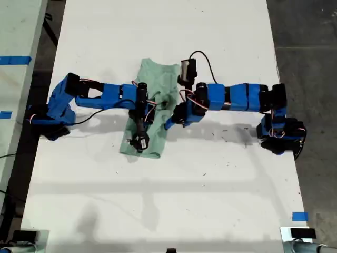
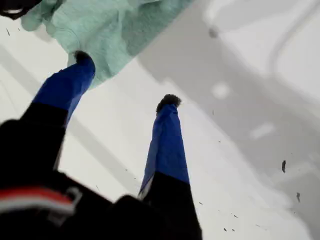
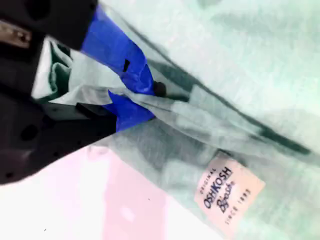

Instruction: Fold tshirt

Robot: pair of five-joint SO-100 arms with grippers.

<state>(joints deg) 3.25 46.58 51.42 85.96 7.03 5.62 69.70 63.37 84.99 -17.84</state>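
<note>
I read "ORIGINAL OSHKOSH B'gosh SINCE 1895" on a small pale label (image 3: pixel 228 194). It sits on the mint-green cloth tshirt (image 3: pixel 240 60).

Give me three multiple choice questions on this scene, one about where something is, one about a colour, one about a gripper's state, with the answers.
1. Where is the tshirt?
A. on the floor
B. on the white table, away from its edges
C. hanging off the table's edge

2. What colour is the tshirt?
A. red
B. navy
C. pale mint green

3. How is my second gripper?
A. shut on the tshirt
B. open over bare table
C. holding a cup

Answers:
1 B: the exterior view shows the tshirt lying on the table with white surface all round it.
2 C: the cloth is pale mint green in every view.
3 A: the second wrist view shows cloth pinched between its blue fingers.
</note>
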